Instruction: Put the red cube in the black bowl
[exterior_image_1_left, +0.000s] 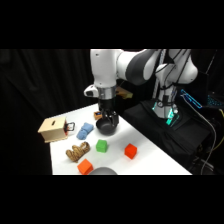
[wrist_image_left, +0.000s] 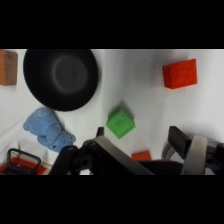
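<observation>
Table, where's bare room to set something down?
Bare white lies between the black bowl and the red cube, toward the table's right edge. It is crowded on the left, around the wooden box, blue cloth and green cube.

White table (exterior_image_1_left: 150, 155) bearing a black bowl (exterior_image_1_left: 105, 127), red cube (exterior_image_1_left: 131, 150), green cube (exterior_image_1_left: 102, 146), orange cube (exterior_image_1_left: 84, 166), blue cloth (exterior_image_1_left: 84, 131) and wooden box (exterior_image_1_left: 52, 129).

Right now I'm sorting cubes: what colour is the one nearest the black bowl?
Green, clearest in the wrist view, beside the black bowl.
</observation>
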